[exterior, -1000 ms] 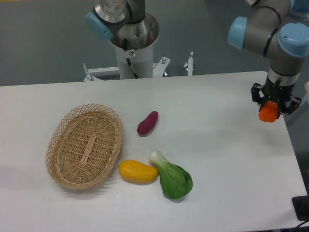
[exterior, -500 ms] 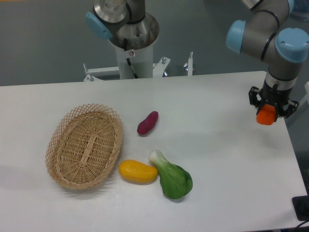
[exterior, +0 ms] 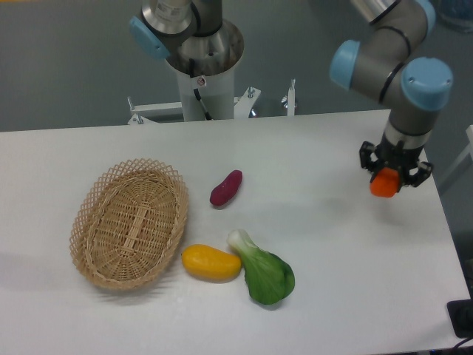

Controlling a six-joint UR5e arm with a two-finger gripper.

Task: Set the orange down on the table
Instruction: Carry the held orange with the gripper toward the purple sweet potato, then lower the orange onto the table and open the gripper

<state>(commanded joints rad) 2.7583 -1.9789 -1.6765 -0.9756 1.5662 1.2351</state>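
The orange [exterior: 383,184] is a small bright orange-red fruit held between my gripper's fingers at the right side of the white table [exterior: 318,288]. My gripper [exterior: 386,180] points down and is shut on the orange, holding it well above the tabletop. The upper part of the orange is hidden by the black fingers. The fruit does not touch the table.
An oval wicker basket [exterior: 130,222] lies at the left. A purple sweet potato [exterior: 226,187] lies mid-table. A yellow mango-like fruit [exterior: 211,262] and a green leafy vegetable [exterior: 263,271] lie at the front centre. The table's right edge is close to my gripper.
My gripper has moved left, away from the table's right edge, carrying the orange with it. The other objects have not moved.
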